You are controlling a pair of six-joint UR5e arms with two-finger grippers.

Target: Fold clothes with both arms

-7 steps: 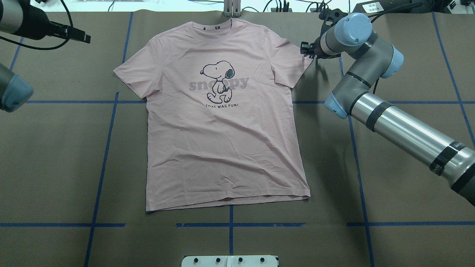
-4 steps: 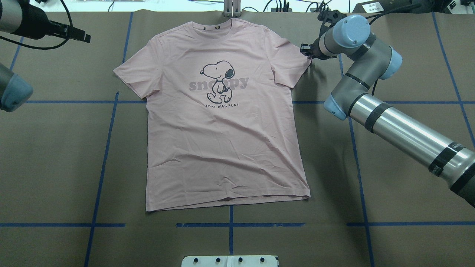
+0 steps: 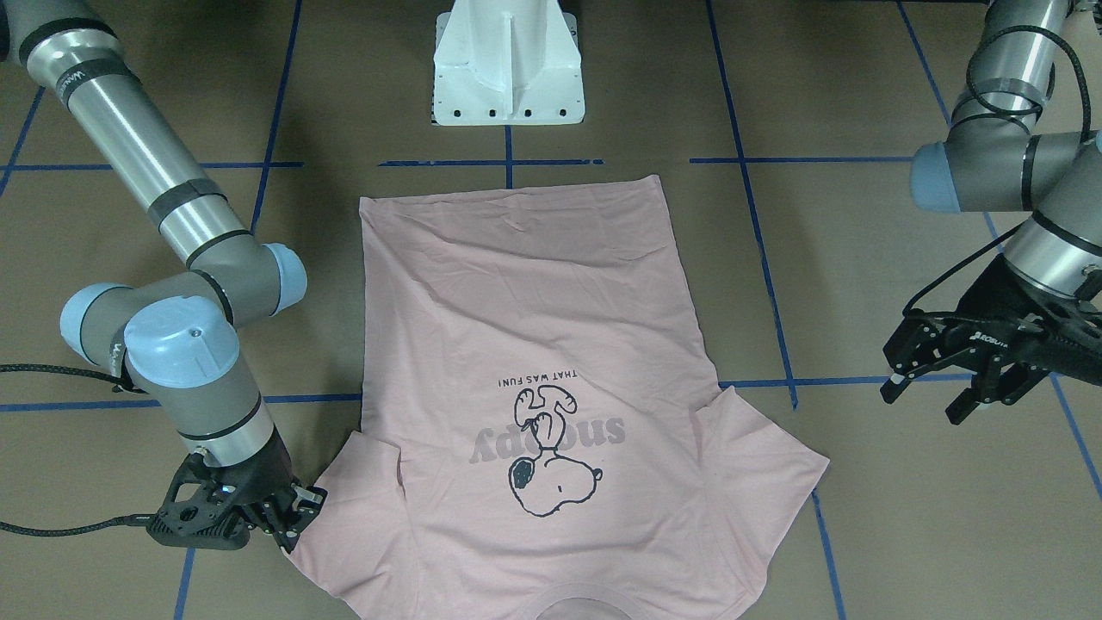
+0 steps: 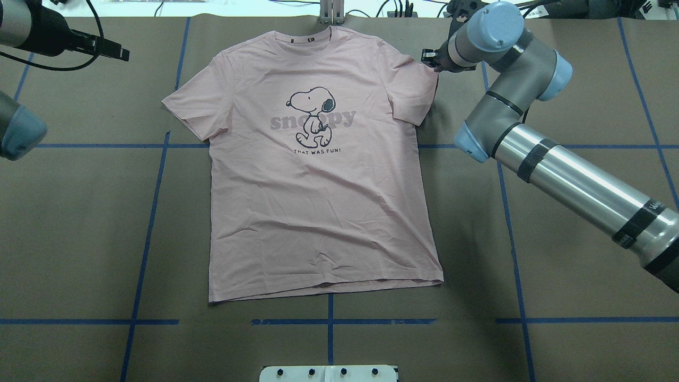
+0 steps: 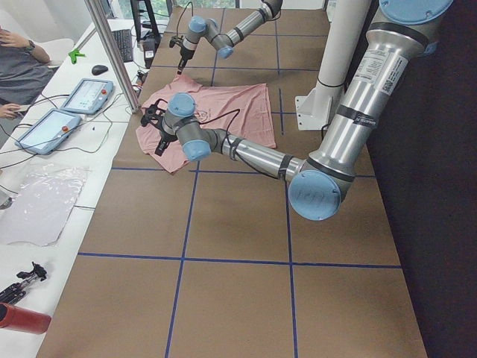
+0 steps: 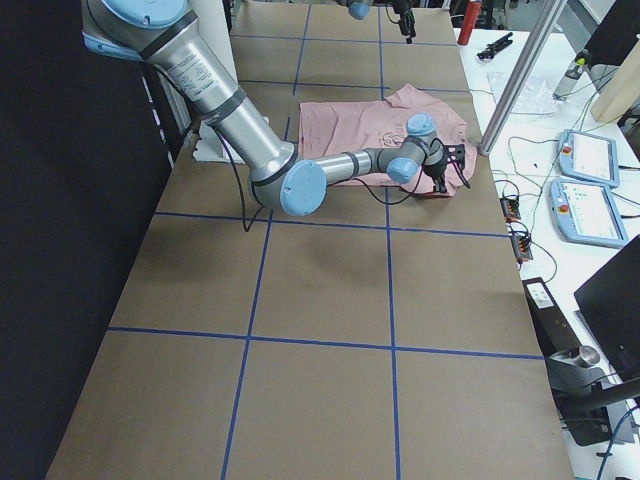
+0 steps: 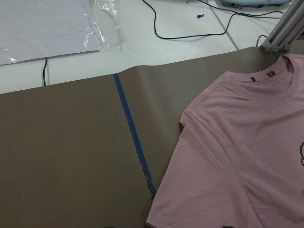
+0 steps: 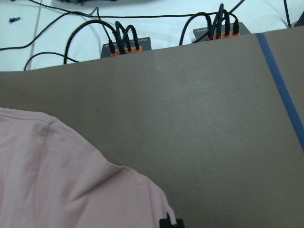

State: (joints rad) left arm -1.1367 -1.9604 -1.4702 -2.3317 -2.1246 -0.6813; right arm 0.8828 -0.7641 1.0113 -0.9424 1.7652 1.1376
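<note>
One T-shirt, collar farthest from pedestal.

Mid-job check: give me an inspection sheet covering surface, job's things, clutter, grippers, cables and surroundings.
surface: brown table with a blue tape grid; white pedestal at the robot's edge.
job's things: pink T-shirt lies flat, print up, unfolded, lightly wrinkled.
clutter: nothing seen.
grippers: right gripper at the shirt's sleeve edge, grip cannot be told; left gripper off the shirt, jaws open.
cables: black cable trails from the right wrist; plugged wires beyond the far edge.
surroundings: side bench with touch pads, a plastic bag, a seated person.
</note>
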